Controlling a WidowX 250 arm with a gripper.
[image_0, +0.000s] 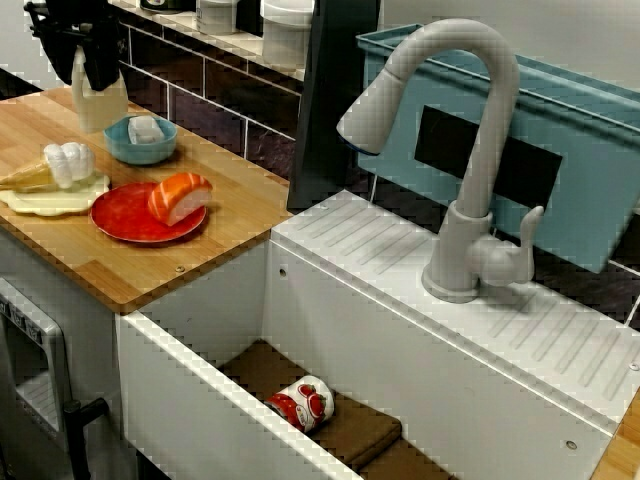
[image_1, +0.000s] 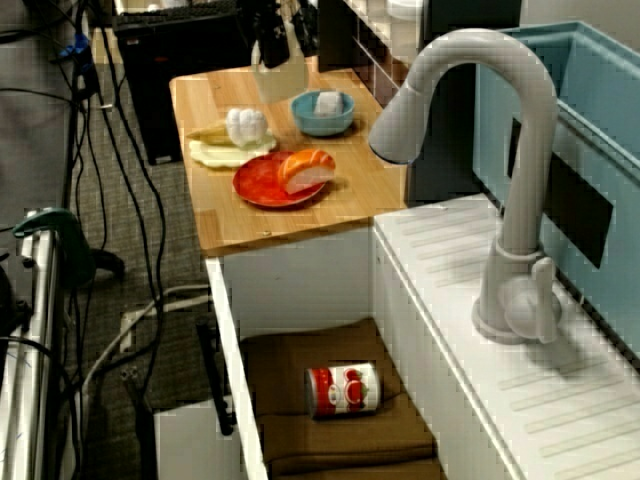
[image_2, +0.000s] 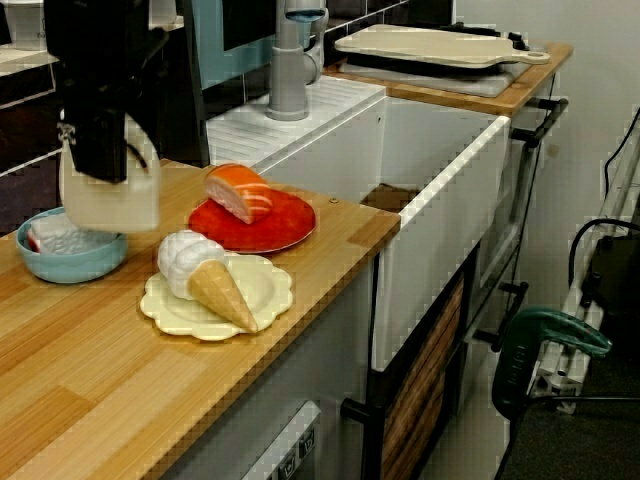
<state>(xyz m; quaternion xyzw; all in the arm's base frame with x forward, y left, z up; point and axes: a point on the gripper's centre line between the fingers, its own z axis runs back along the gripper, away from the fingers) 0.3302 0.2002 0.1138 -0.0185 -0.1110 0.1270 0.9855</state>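
Pointing straight down, claw (image_2: 104, 165) clasps cream object (image_2: 110, 205).

Even indoor light comes from overhead in all three views, bright enough throughout. The white sink (image_0: 340, 300) nears washout on its walls, and the faucet (image_0: 485, 130) carries a soft sheen. Shadows beneath the red plate (image_2: 290, 225) are short and faint. My gripper (image_2: 103, 160) reads as black, its jaws still visible. Outlines look jagged; backgrounds go soft.

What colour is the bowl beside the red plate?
Light blue; the bowl shows best in the view from above.
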